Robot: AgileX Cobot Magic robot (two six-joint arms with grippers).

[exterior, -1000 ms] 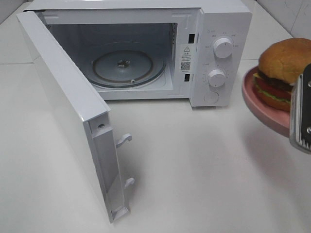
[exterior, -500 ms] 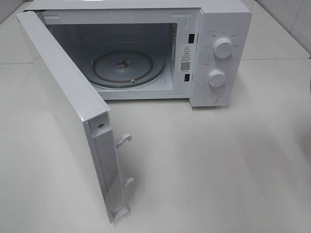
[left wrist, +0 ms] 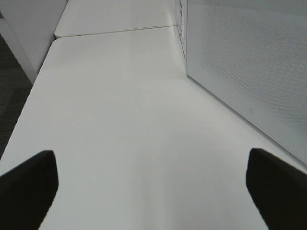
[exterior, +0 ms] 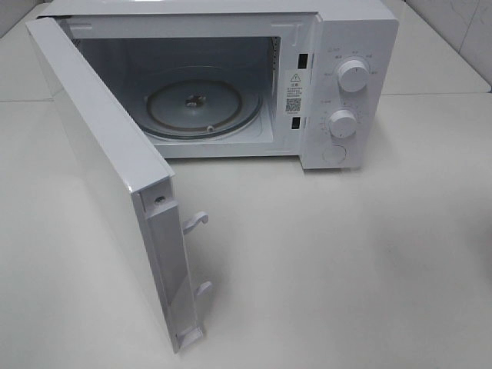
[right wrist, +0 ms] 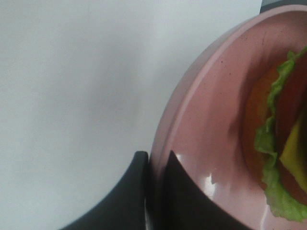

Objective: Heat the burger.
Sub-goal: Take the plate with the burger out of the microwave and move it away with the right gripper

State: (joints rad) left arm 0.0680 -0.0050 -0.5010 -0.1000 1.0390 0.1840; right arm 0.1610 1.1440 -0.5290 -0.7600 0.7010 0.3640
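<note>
While the right claw (right wrist: pixel 154 191) stays clenched on the rim of the pink dish (right wrist: pixel 211 120) carrying the burger (right wrist: pixel 283 143), outside the overhead view, set it down on the table, to the right of the open microwave (exterior: pixel 231 77) and away from it. Your left claw (left wrist: pixel 153 187) hangs released above the desk (left wrist: pixel 120 120).

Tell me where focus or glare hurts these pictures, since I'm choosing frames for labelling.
Exterior high view: evenly lit and sharp, the white microwave oven casts only soft shadows. Left wrist view: the black fingers are blurred, the table reads fine. Right wrist view: too close, so the salmon-pink round dish and the burger's green lettuce look soft, with small glare spots on the rim.
</note>
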